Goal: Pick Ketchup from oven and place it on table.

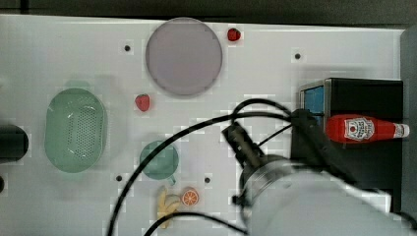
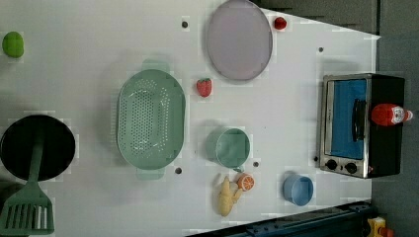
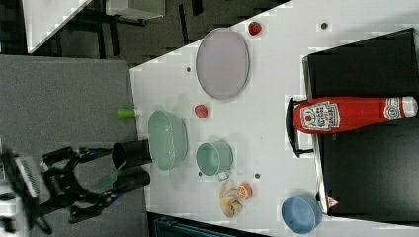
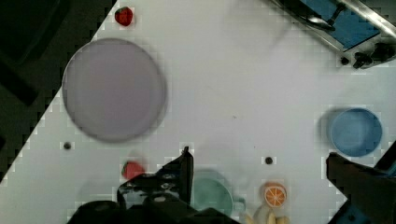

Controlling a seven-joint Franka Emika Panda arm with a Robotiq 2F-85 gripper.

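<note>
Ketchup (image 1: 366,129) flat on oven (image 1: 366,93) roof, cap toward top view's right; gripper (image 4: 259,172) spread wide, empty, over counter (image 4: 243,84), oven well off.

A white work surface ringed by dark surroundings.

We see the white tabletop (image 3: 276,98) end at a straight edge, and beyond it in the right view a grey floor (image 3: 59,98) spreads out, with dark frame legs (image 3: 106,24) and a pale slab (image 3: 47,15) standing in the far corner. In the top view a dark strip (image 1: 196,6) runs along the upper edge and a grey band (image 1: 409,49) borders the top view's right. In the left view we find a dark grey area (image 2: 346,12) past the slanted corner, and a dark blue rail (image 2: 296,224) lines the lower edge. Light falls evenly, with soft shadows.
</note>
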